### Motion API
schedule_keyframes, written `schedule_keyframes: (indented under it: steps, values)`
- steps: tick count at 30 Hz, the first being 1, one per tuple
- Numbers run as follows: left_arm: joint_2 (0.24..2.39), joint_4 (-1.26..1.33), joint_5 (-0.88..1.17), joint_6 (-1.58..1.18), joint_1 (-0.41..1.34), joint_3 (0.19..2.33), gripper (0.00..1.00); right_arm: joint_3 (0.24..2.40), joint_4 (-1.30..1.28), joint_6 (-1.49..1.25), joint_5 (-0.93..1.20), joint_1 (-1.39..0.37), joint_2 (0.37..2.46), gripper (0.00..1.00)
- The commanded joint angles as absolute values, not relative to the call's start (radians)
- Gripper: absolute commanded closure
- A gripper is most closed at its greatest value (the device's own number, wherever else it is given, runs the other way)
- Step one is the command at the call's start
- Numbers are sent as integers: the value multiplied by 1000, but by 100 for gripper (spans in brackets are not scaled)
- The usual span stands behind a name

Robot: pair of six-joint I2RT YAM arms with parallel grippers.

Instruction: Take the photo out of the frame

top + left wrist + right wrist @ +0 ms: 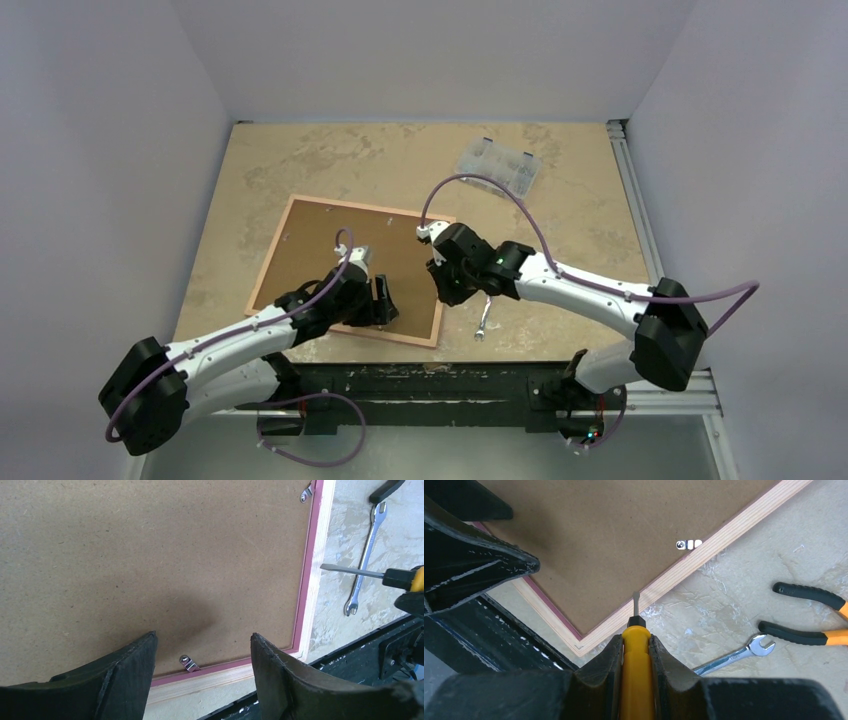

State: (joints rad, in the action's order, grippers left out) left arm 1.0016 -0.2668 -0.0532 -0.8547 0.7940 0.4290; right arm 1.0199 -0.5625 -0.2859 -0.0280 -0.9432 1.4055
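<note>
The photo (400, 245) lies face down on the table (400, 160) inside the frame (311, 580). Only its brown backing board shows, and the printed side is hidden from me. The frame's pink inner lip and pale wooden edge run around the board. A small metal clip (189, 663) sits at the near edge of the board and another (306, 492) sits farther along the right edge.

My left claw (202, 675) hangs over the near edge of the board with its fingers (130, 670) spread wide. It holds nothing, and the near clip shows in the gap between them.

My right claw (636, 650) is pinched tight on the yellow handle of a screwdriver (636, 680). The blade points at the frame's right side, not far from the near right corner. From the right wrist the tip seems to lie over the wooden edge, while from the left wrist it looks just outside it. I cannot tell whether it touches.

Beside the frame on the right, a wrench (734, 655) lies flat on the table. Next to it are pliers (809, 595) with black-and-orange handles. Well apart, toward the far right corner of the table, stands a clear plastic box (497, 163).
</note>
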Motion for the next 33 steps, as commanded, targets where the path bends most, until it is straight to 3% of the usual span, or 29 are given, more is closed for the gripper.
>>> schedule_keyframes:
  steps: [1,33]
  values:
    - [1019,-231,-39,-872,791,394,34,1069,-576,-310,-91,-954,1398,100]
    - [923,-315,-50,-868,791,395,34,1170,-612,-290,-325,-962,1623,100]
